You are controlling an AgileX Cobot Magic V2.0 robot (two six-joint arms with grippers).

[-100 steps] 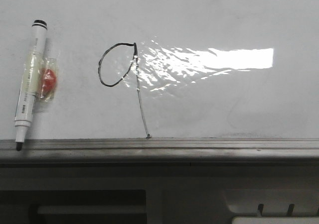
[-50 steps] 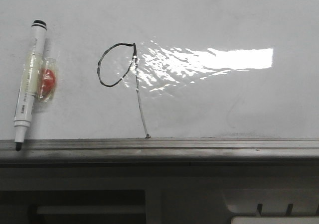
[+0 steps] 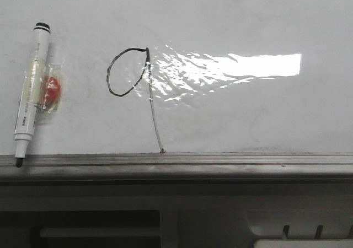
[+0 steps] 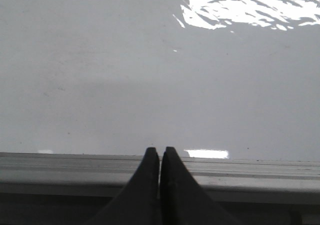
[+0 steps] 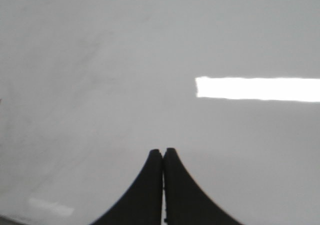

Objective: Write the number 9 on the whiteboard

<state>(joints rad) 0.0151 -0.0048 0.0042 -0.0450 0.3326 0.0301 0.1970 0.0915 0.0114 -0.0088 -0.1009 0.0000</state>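
The number 9 [image 3: 149,88] is drawn in thin black line on the whiteboard [image 3: 248,116], an oval loop with a long tail that runs down to the grey rail [image 3: 220,161]. A white black-tipped marker [image 3: 28,91] lies on the board at the left, its tip at the rail. Neither gripper shows in the front view. My left gripper [image 4: 160,151] is shut and empty, over the rail [image 4: 250,172] with bare whiteboard [image 4: 125,75] beyond. My right gripper [image 5: 163,152] is shut and empty over bare whiteboard [image 5: 100,60].
A small red object in clear wrap [image 3: 51,91] lies beside the marker. A bright glare patch [image 3: 242,66] lies right of the 9. Below the rail is a dark grey housing [image 3: 165,215].
The whole front view has shifted very slightly to the left. The 9 and the marker stand as before.
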